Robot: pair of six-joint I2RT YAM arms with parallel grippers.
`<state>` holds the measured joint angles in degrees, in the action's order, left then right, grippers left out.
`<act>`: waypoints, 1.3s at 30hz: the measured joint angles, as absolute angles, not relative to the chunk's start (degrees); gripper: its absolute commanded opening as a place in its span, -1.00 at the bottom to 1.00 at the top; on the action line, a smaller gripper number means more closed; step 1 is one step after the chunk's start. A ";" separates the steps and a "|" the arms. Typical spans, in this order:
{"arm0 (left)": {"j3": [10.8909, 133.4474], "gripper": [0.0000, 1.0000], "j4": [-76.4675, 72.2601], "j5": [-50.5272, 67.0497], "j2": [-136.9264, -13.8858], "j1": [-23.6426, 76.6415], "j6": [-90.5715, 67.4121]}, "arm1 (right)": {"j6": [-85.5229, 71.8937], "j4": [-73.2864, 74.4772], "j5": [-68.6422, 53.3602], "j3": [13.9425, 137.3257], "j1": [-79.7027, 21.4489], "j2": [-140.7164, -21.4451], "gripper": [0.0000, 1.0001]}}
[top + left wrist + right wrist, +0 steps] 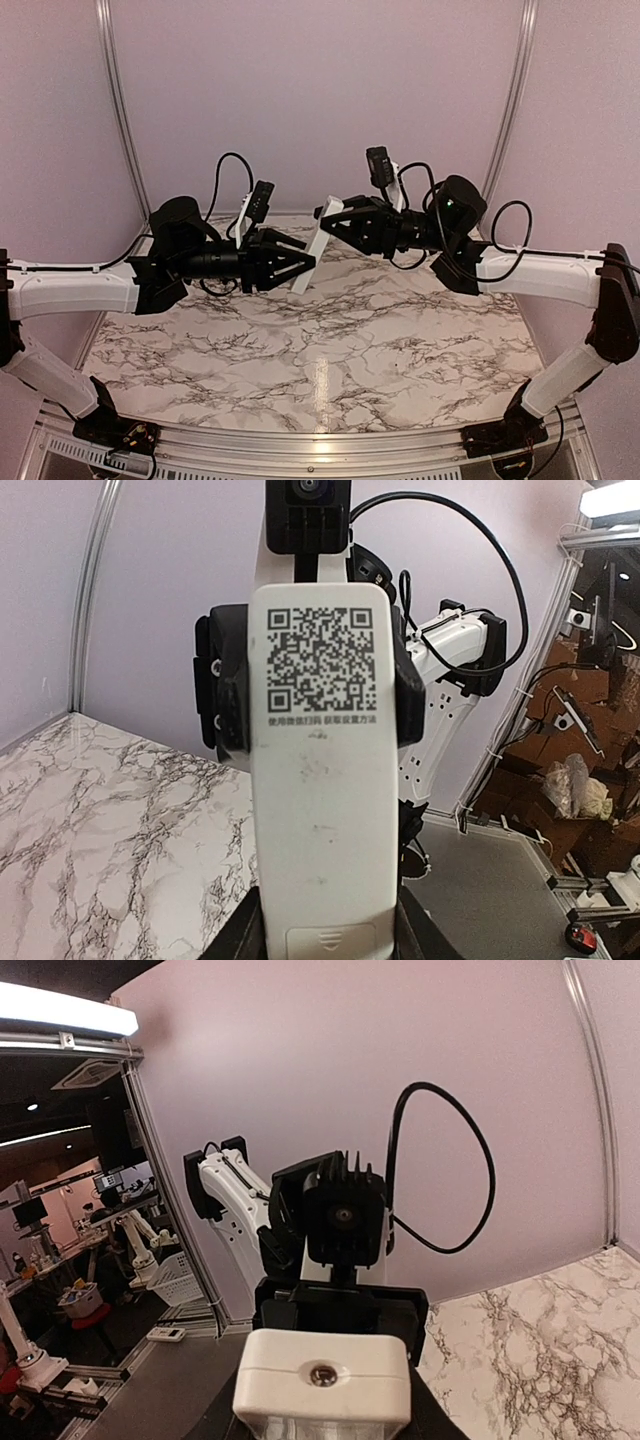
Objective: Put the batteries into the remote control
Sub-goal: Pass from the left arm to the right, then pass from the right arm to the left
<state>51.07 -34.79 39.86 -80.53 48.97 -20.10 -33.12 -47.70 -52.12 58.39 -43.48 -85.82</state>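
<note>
The white remote control (316, 247) hangs in the air above the table, tilted, held between both arms. In the left wrist view its back (325, 780) faces the camera, with a QR code on the upper part and a closed battery cover (333, 942) at the near end. My left gripper (325, 930) is shut on that near end. My right gripper (330, 222) clamps the far end, its black fingers (222, 695) pressed against both sides. In the right wrist view the remote's end face (322, 1375) sits between my right gripper's (322, 1415) jaws. No batteries are in view.
The marble table (330, 370) lies below both arms. Purple walls with aluminium posts (118, 110) enclose the back and sides. Black camera cables (232, 165) loop over each wrist. Past the table's front edge there is a grey floor with clutter (575, 790).
</note>
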 measured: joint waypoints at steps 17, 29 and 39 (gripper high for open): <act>46.65 0.98 -23.92 12.36 -70.00 46.72 -18.83 | -25.04 -9.96 -34.30 71.46 -43.44 -87.74 -1.00; 46.98 0.96 -12.27 -0.38 -75.72 46.35 -18.70 | -26.48 12.69 -19.62 80.42 -43.22 -100.86 -1.00; 49.10 0.39 -12.16 8.51 -84.71 46.65 -19.75 | -33.08 13.87 -17.15 80.44 -43.16 -102.67 -1.00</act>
